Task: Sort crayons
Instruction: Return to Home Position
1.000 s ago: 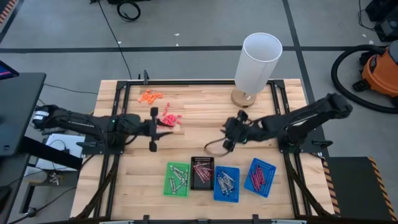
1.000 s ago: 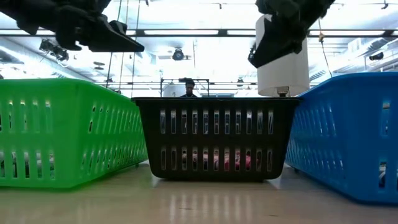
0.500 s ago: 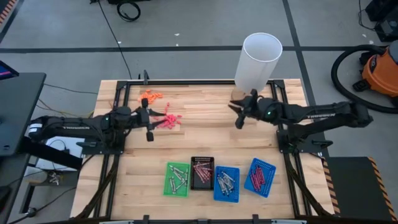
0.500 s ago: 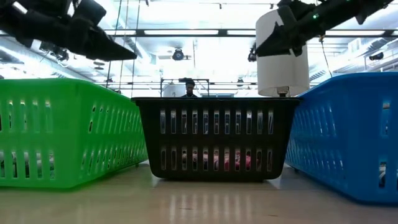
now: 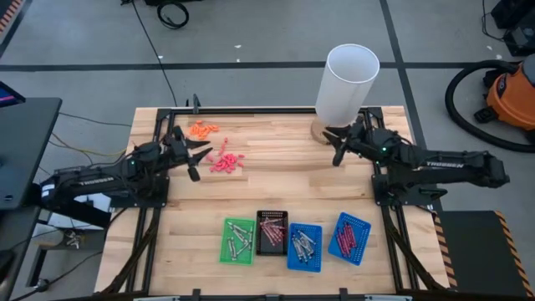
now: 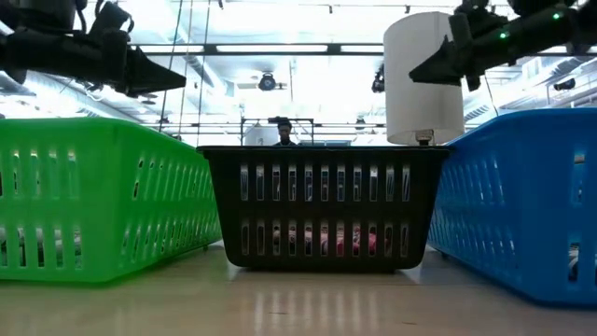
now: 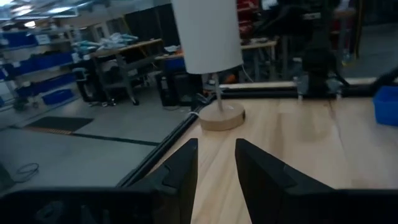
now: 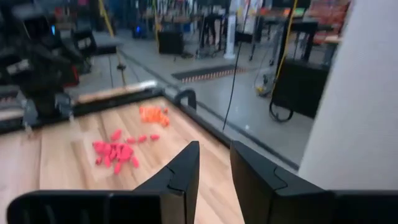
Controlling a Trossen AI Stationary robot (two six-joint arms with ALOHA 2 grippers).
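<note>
Along the near edge of the table (image 5: pixel 276 180), the crayons (image 5: pixel 272 231) lie sorted in four small trays set in a row. Grey-silver ones are in the green tray (image 5: pixel 224 251). Dark and reddish ones are in the black tray (image 5: pixel 259 247). Grey-silver ones are in the left blue tray (image 5: pixel 318 249), and pinkish-red ones are in the right blue tray (image 5: pixel 364 237). No loose crayon can be made out on the bare wood. The left gripper (image 5: pixel 194 155) hangs over the far left part of the table, between the orange bits (image 5: pixel 201 129) and the coral-pink bits (image 5: pixel 224 160) and clear of both. Its fingers (image 7: pixel 183 168) stand a narrow gap apart and hold nothing. The right gripper (image 5: pixel 334 146) hangs over the far right part, just beside the round wooden base of the white cylinder (image 5: pixel 347 84). Its fingers (image 8: pixel 183 171) are likewise narrowly parted and empty. The low view shows both grippers raised well above the tray rims. Beyond the table, an orange vacuum (image 5: pixel 512 96) stands on the floor at the right, and a person (image 6: pixel 284 131) shows far back in the room.
</note>
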